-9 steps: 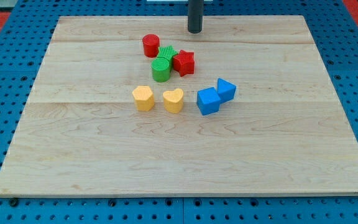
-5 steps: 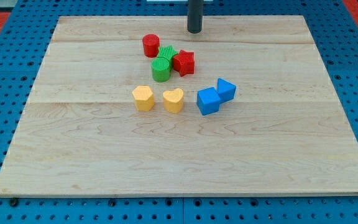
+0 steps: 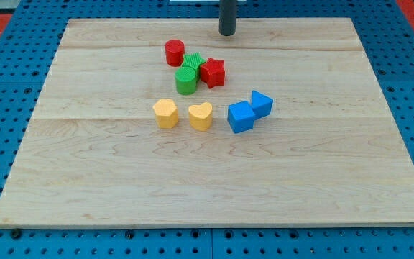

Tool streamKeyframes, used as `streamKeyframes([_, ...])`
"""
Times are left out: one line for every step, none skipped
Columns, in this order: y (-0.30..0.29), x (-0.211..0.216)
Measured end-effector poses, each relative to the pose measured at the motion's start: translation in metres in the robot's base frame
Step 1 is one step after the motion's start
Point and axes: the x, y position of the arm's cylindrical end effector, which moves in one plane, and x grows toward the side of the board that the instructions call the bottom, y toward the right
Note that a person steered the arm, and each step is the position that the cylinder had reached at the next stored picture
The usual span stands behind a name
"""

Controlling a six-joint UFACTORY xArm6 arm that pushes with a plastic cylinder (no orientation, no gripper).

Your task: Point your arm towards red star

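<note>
Eight blocks lie on the wooden board (image 3: 322,187). Nearest: two yellow, a hexagon (image 3: 165,113) and a heart (image 3: 200,116), plus two blue, a cube (image 3: 241,116) and a wedge-like block (image 3: 261,103). Beyond: green cylinder (image 3: 186,80), green star (image 3: 195,62), red star (image 3: 212,72), red cylinder (image 3: 174,52). No pincer is fitted; the tip (image 3: 226,33) touches nothing, well beyond the red star, apart.
</note>
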Motion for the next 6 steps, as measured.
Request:
streamKeyframes([0.0,0.0])
streamKeyframes([0.0,0.001])
streamKeyframes([0.0,0.014])
streamKeyframes([0.0,0.017])
streamKeyframes([0.001,0.021])
streamKeyframes([0.006,0.033])
